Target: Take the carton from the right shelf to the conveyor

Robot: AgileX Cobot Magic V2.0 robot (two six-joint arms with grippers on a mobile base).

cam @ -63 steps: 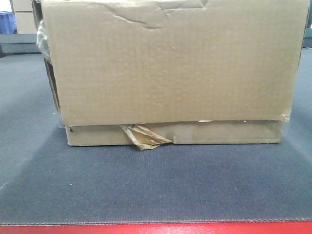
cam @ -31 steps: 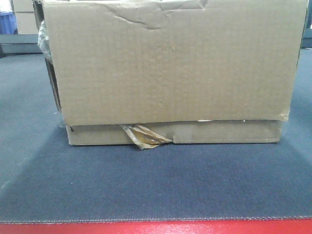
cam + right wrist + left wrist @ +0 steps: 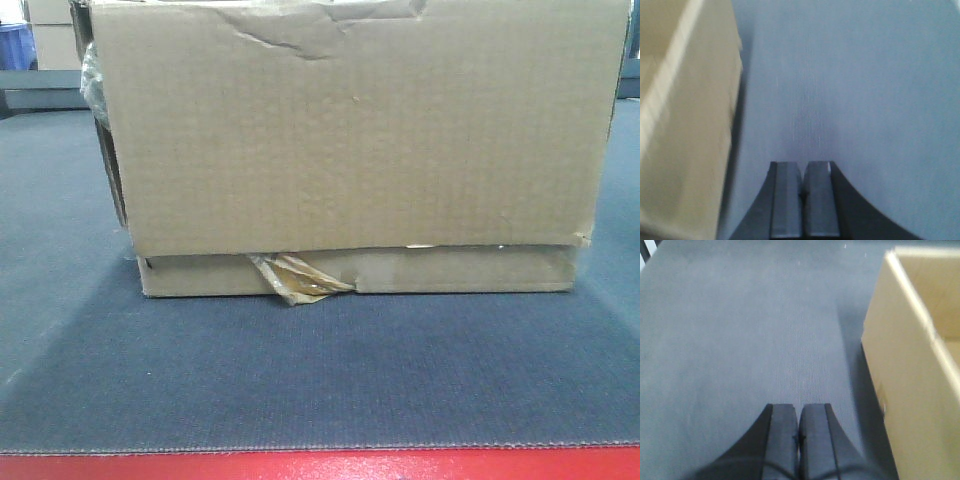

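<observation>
- The carton (image 3: 350, 140) is sitting on the conveyor (image 3: 320, 380), between the two grippers and touching neither.
- The left gripper (image 3: 799, 412) is hovering over the belt with its pads pressed together, holding nothing; the carton is lying just to its right.
- The right gripper (image 3: 802, 172) is likewise closed and empty, with the carton at its left.
- The brown cardboard is showing a creased top edge and crumpled yellowish tape (image 3: 298, 278) sticking out at its base.
- Only the front view is showing the red edge strip (image 3: 320, 466); the wrist views are showing the grippers.
</observation>
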